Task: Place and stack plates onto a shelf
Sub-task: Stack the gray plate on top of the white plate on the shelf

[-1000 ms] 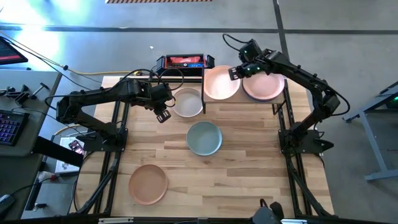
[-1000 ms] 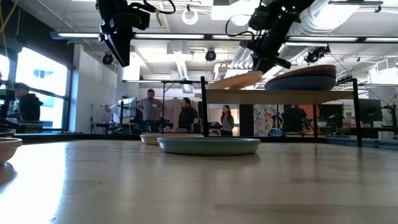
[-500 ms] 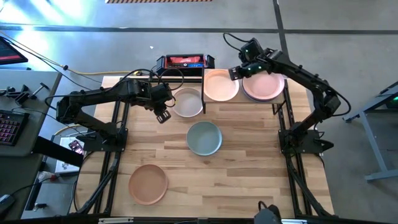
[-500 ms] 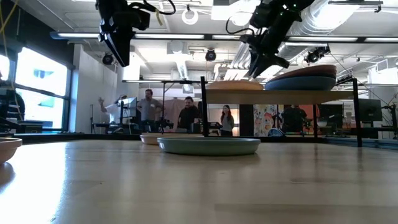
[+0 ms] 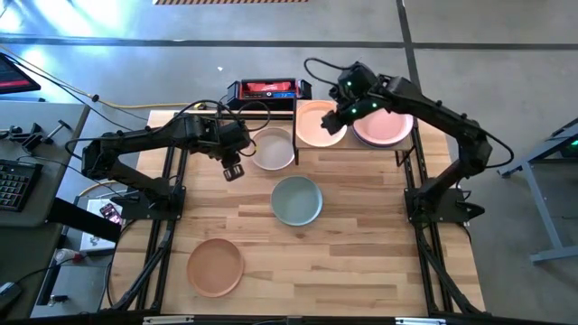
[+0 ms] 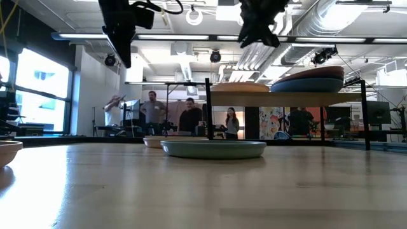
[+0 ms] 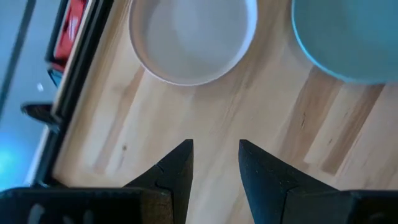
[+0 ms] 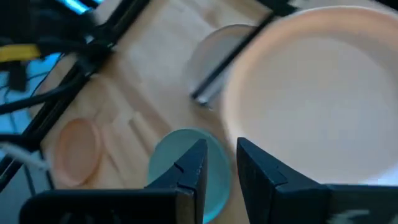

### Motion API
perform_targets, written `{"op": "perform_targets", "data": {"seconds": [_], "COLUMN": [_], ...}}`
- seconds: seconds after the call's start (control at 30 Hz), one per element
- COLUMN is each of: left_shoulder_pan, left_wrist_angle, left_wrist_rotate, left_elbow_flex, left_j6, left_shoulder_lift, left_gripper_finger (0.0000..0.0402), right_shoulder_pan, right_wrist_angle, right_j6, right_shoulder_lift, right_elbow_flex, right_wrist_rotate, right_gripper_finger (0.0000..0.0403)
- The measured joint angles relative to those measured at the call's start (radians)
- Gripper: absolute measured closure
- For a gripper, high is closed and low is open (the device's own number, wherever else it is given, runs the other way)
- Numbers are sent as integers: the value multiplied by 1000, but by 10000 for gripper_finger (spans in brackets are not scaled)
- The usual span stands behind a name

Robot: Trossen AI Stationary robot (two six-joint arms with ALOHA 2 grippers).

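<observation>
Five plates are plainly countable from above: a peach plate [image 5: 320,124] and a pink-topped stack [image 5: 384,125] on the shelf [image 5: 398,146], and beige [image 5: 273,149], sage [image 5: 297,199] and tan [image 5: 215,266] plates on the slatted wood bench [image 5: 361,244]. Both grippers, left [image 5: 232,171] and right [image 5: 330,122], hold nothing, fingers slightly parted. People stand in the room behind.

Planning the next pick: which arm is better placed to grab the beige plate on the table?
Left. The left gripper hovers open right beside the beige plate; the right gripper is up over the peach plate on the shelf.
</observation>
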Motion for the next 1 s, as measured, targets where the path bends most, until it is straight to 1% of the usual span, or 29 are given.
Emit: {"op": "perform_targets", "data": {"seconds": [0.13, 0.2, 0.33, 0.4, 0.67, 0.87, 1.0], "left_shoulder_pan": [0, 0, 7, 7, 23, 55, 73], "left_wrist_angle": [16, 49, 164, 212, 409, 641, 754], "left_wrist_rotate": [0, 0, 46, 48, 44, 45, 62], "left_elbow_flex": [0, -5, -69, -111, -287, -405, -469], "left_j6": [147, 219, 342, 394, 559, 698, 773], "left_shoulder_lift": [0, 0, 0, 0, 0, 0, 0], "left_gripper_finger": [286, 286, 286, 286, 286, 286, 286], "right_shoulder_pan": [63, 90, 128, 138, 137, 126, 112], "right_wrist_angle": [-5, -7, -7, -13, -71, -128, -143], "right_j6": [17, 18, 3, -8, -84, -110, -110], "right_shoulder_lift": [0, 0, 0, 0, 0, 0, 0], "right_elbow_flex": [46, 65, 103, 116, 143, 142, 141], "right_wrist_rotate": [3, 4, 4, 4, 15, 85, 86], "right_gripper_finger": [336, 336, 336, 336, 336, 336, 336]}}
